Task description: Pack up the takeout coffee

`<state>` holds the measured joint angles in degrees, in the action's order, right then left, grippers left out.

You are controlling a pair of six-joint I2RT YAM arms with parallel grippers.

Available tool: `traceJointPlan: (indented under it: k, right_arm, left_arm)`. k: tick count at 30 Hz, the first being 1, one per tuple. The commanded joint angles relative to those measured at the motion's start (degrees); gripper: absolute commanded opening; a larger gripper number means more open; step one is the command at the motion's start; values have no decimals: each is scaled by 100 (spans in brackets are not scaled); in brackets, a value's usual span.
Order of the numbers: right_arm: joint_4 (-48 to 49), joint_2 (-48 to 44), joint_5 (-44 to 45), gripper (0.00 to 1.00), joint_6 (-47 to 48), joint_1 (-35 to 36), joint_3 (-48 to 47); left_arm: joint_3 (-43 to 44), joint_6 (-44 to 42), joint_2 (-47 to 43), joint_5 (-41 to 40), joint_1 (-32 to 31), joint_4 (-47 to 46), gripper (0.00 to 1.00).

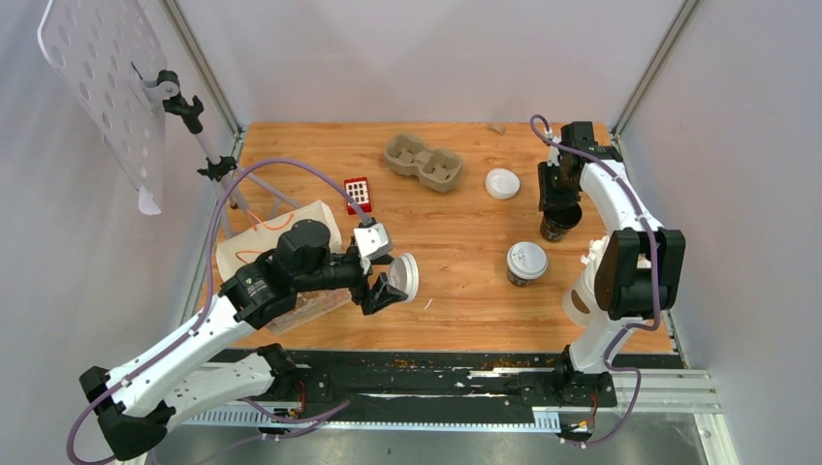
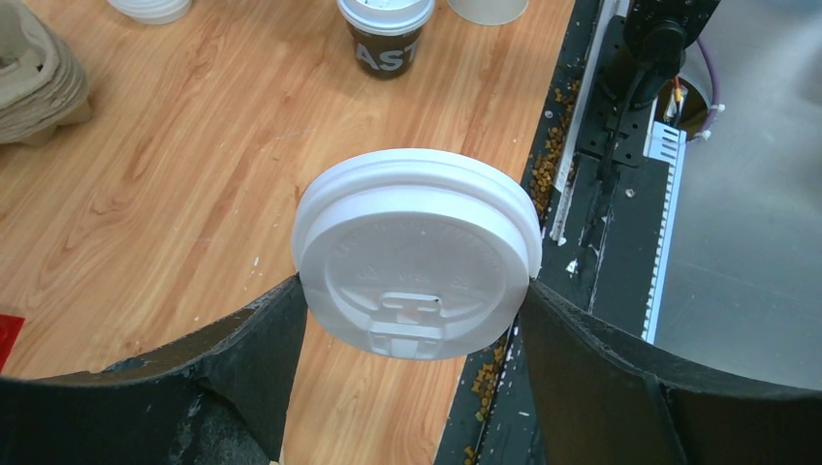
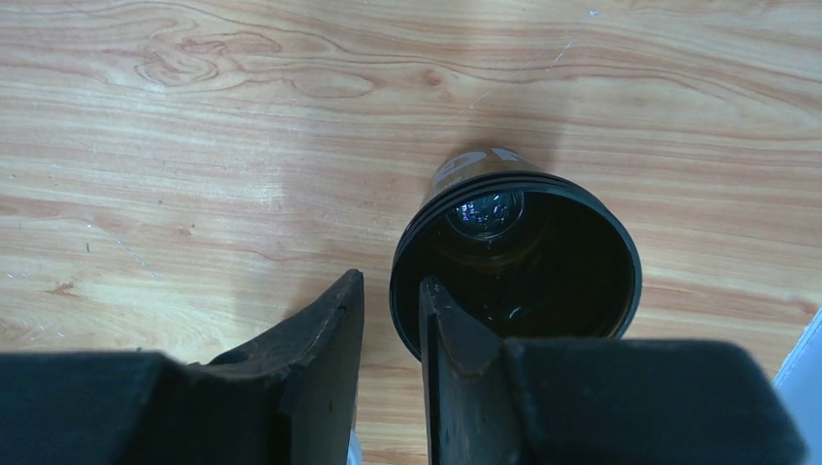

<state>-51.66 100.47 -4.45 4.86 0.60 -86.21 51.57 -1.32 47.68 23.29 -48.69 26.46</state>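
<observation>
— What does the overhead view give that the wrist cameras miss?

— The layout. The lidded cup [image 1: 526, 262] stands mid-desk [image 1: 456, 310]. The open cup [image 1: 560, 225] is near it, to the right and further back, under the right pincer [image 1: 560, 207]. A loose lid [image 1: 502, 183] lies near the pulp tray [image 1: 423, 162] at the back.

— And the wrists?

— The right one looks down into the open cup: black rim, dark inside, a glint at the bottom. One finger [image 3: 320, 339] is outside its wall and the other inside, close together. I cannot tell whether they pinch it. The left one shows the left pincer [image 2: 417, 291] clamped on a white lid [image 2: 417, 232] by its edges, in the air over the desk's near part.

— Any writing?

— White letters "AST" on the lidded cup's brown side; the rest is cut off. The white lid's embossed text is too small to read.
</observation>
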Motion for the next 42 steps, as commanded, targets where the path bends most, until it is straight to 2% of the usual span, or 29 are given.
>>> traceJointPlan:
  k: [1, 14, 17, 20, 30, 39, 42]
  right_arm:
    - [57, 83, -150, 26, 149, -7, -211]
    - [13, 95, -17, 4, 212, -5, -240]
    - [-11, 146, -12, 5, 184, -8, -280]
    - [-15, 180, 21, 14, 160, -7, -320]
    - [-54, 280, -5, 16, 131, -6, -338]
    - [-73, 235, -44, 1, 153, -3, -346]
    - [-199, 187, 58, 0, 165, -2, -451]
  left_arm:
    - [43, 86, -14, 49, -5, -249, 83]
    - [28, 29, -57, 18, -9, -138, 82]
    - [28, 1, -85, 9, -9, -121, 82]
    - [37, -28, -94, 14, -8, -99, 83]
    - [50, -25, -102, 52, -3, -99, 82]
    - [12, -37, -133, 35, -9, -84, 83]
    - [-2, -30, -126, 45, -9, -91, 82]
